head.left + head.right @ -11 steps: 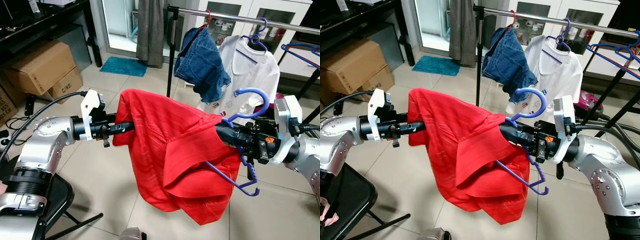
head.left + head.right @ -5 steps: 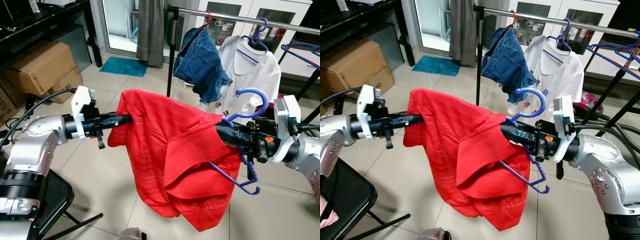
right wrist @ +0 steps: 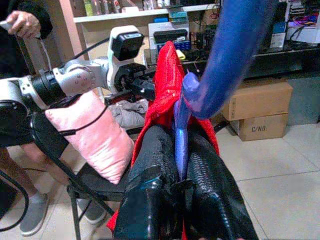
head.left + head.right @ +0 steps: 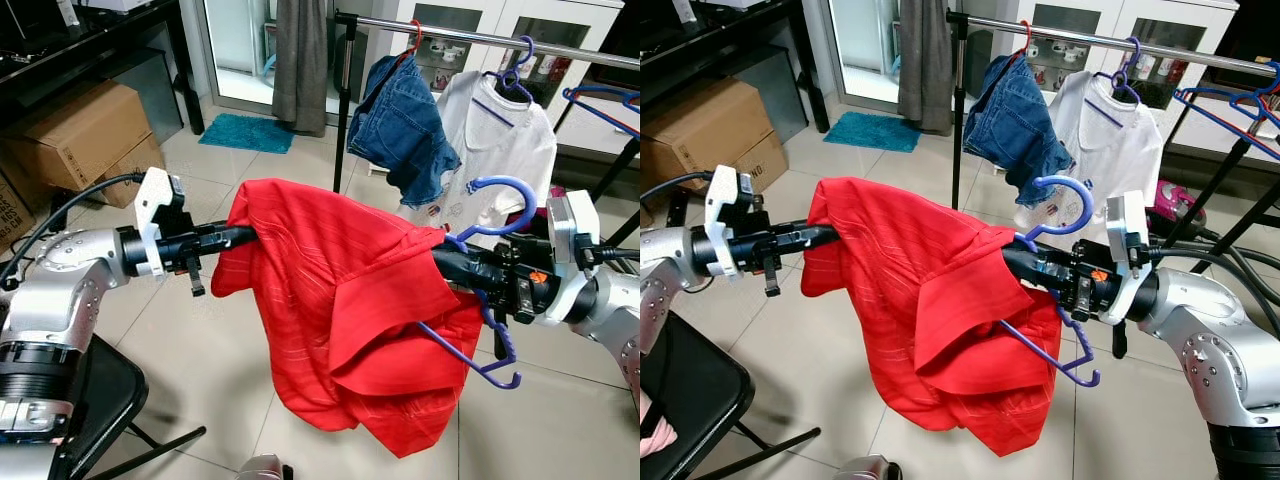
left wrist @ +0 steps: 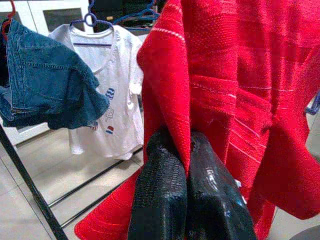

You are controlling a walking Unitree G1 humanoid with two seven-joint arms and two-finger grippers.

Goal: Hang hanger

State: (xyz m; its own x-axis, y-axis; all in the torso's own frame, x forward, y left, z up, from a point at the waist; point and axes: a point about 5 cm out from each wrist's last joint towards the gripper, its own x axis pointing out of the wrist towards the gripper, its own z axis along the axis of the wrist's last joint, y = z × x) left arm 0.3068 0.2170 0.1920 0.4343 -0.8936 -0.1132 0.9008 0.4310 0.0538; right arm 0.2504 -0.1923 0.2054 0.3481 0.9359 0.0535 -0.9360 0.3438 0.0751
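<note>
The right end effector (image 4: pixel 455 262) is clamped on the neck of the blue hanger (image 4: pixel 487 300), just below its hook. The hook points upward, and the hanger's lower bar hangs down beside the right wrist. The red shirt (image 4: pixel 345 300) is draped over the hanger and stretched between both arms. The left end effector (image 5: pixel 186 200) is closed on a fold of the shirt's edge, as the left wrist view shows.

Step in hand, as judged: the shirt is being spread and seated on the hanger; hanging has not begun. The clothes rail (image 4: pixel 470 35) stands behind, well apart from the hook, carrying denim shorts (image 4: pixel 400 125) and a white T-shirt (image 4: pixel 505 140).

Next move, as judged: keep hold of the shirt with the left end effector and lift it up and to the left, while the right arm keeps the hanger low, away from the rail. The shirt sits unevenly and may slip off.
</note>
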